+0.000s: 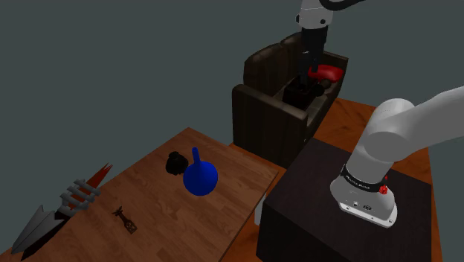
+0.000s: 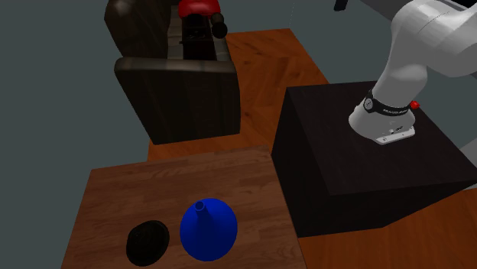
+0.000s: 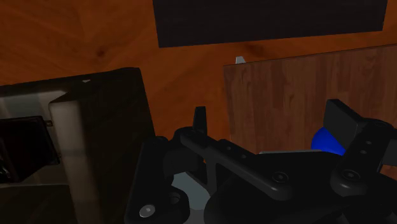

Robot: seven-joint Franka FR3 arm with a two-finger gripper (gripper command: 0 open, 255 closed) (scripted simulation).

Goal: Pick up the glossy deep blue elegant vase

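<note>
Vase point(image 1: 199, 179), deep blue and glossy, with a round body and a narrow neck, standing on the wooden tabletop point(image 1: 149, 216), on the side nearer the black stand point(image 1: 320, 216). It lies well apart from the gripper point(image 1: 310, 67), which hangs high over the dark sofa point(image 1: 264, 112) beyond the tabletop, up and to the right of the vase in the shoulder view. Its fingers point(image 3: 343, 121) are spread, with nothing between them. In the wrist view a sliver of the blue body shows beside one finger, partly hidden by it. Long axis of the vase runs about vertical: neck and open mouth point up, with a slight lean toward the shoulder view's left. A small black object point(image 1: 175, 162) sits just beside the vase, on the shoulder view's left. A red object point(image 1: 327, 73) rests on the sofa, beside the gripper in the shoulder view. A grey, red-tipped spear-like piece point(image 1: 56, 216) lies at the tabletop's far end on the shoulder view's left, well apart from the vase.
</note>
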